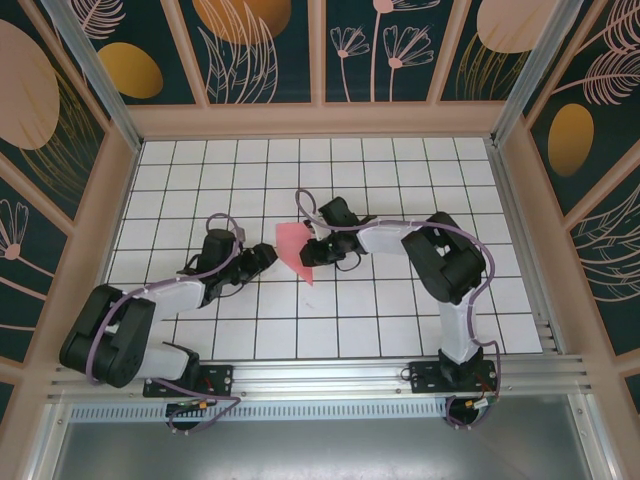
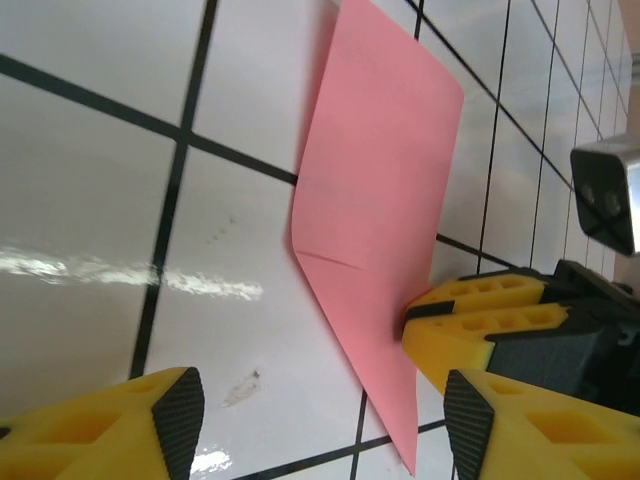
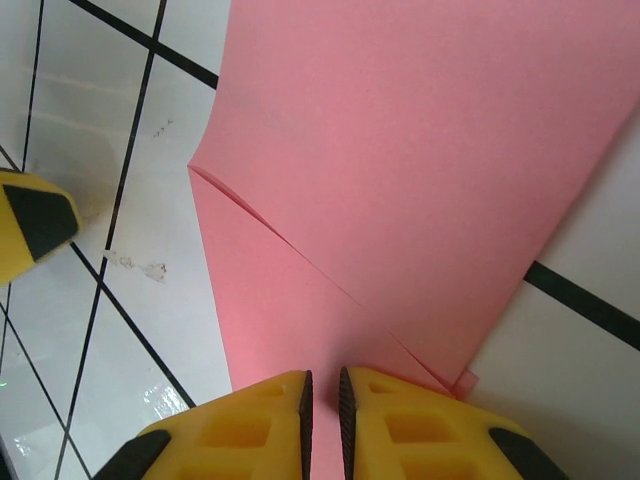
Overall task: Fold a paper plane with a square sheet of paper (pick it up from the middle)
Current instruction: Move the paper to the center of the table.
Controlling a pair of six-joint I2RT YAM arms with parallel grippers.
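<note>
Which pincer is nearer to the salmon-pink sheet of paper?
Right. The right pincer is nearly closed over the thin salmon-pink paper sheet; the left pincer stands open beside it, not touching.

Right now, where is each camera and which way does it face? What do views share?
Top external: above and behind the robot, looking down on the gridded table; left arm, right arm, pink paper between them.
Left wrist: on the left arm, facing past its open left fingers to the paper and the right fingers.
Right wrist: on the right arm, facing down its fingers, nearly closed over the paper.
Shared: all see the paper; each wrist view catches the other arm's fingers.
</note>
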